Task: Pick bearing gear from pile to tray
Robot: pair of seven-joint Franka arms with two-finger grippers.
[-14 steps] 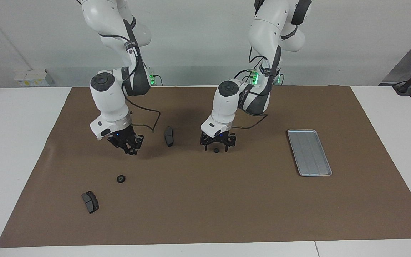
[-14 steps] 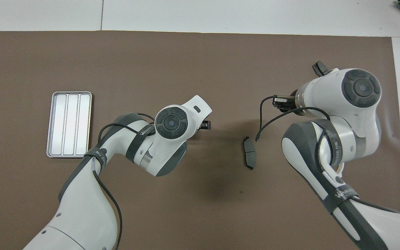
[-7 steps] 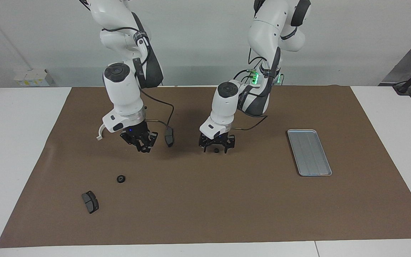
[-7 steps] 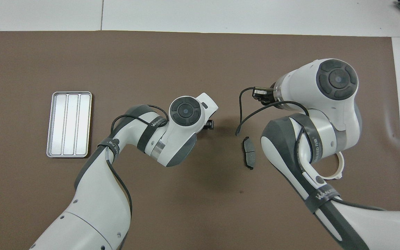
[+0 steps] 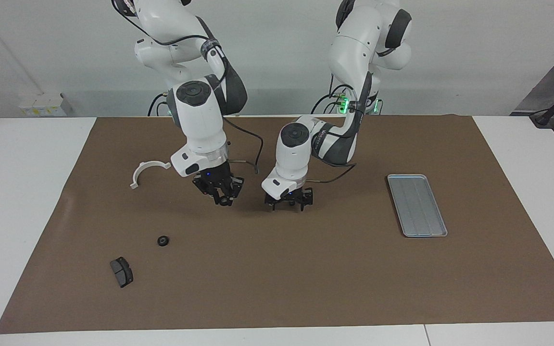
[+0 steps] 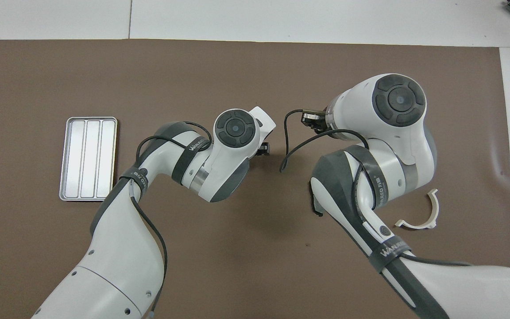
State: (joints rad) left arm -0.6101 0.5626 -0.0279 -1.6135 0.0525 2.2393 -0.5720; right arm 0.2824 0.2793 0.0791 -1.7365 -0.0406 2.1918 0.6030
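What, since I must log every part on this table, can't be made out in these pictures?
- Whatever lies under the left gripper: in the facing view the gripper itself screens it; overhead, its wrist covers it.
- Dark pad: overhead, only a sliver shows past the right arm; in the facing view the right gripper hides it.
- Black ring and second pad: overhead, both are under the right arm.

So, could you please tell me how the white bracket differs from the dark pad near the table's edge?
The white bracket is a thin open arc; the dark pad is a solid, blocky piece. The bracket lies nearer to the robots, the pad farther out. Both rest loose on the brown mat, toward the right arm's end.
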